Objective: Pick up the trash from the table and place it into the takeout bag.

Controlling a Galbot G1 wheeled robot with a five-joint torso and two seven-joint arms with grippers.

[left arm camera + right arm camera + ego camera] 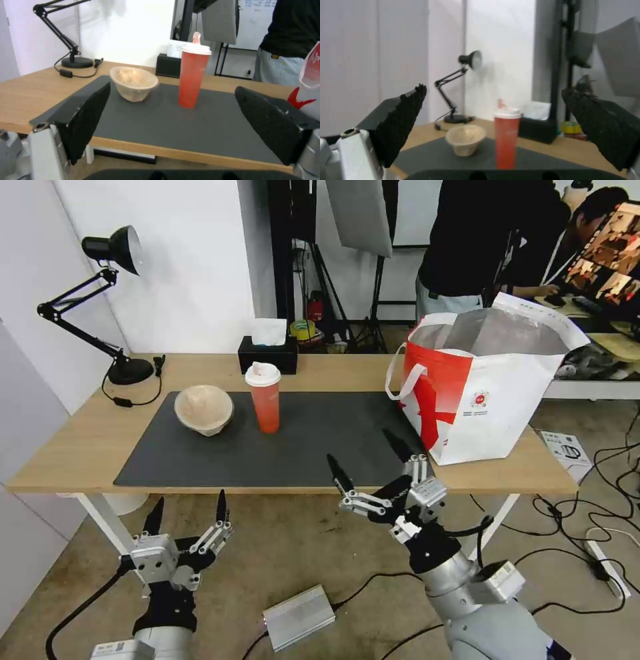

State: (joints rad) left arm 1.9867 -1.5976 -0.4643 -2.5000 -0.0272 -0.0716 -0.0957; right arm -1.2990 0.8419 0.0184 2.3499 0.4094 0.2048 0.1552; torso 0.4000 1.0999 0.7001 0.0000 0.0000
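1. The right gripper [370,467] hangs just off the near edge of the table [67,460], well above the desktop's height, its two black fingers spread wide and holding nothing.
2. The left gripper [188,511] sits lower, above the desktop's height and short of the table edge, fingers likewise wide apart and empty.
3. The red cup [265,398] stands upright on the dark mat [320,447], ahead of the right gripper and off to its left. Its long axis is vertical, white lid on top.
4. In the right wrist view the cup [506,138] shows between the two spread fingers, slightly toward one side, so the opening is roughly lined up with it.
5. The beige bowl [204,409] sits upright on the mat just left of the cup, farther from the right gripper and nearly straight ahead of the left one.
6. The takeout bag [487,387] stands open on the table ahead and to the right of the right gripper, close by it.
7. Judged from this layout, the right arm is better placed for the cup: it is higher, nearer the table, and next to the bag. A sideways approach across the cup's upright body would suit.
8. The black tissue box [268,355] sits beyond the cup, the desk lamp [100,300] far off to the left.
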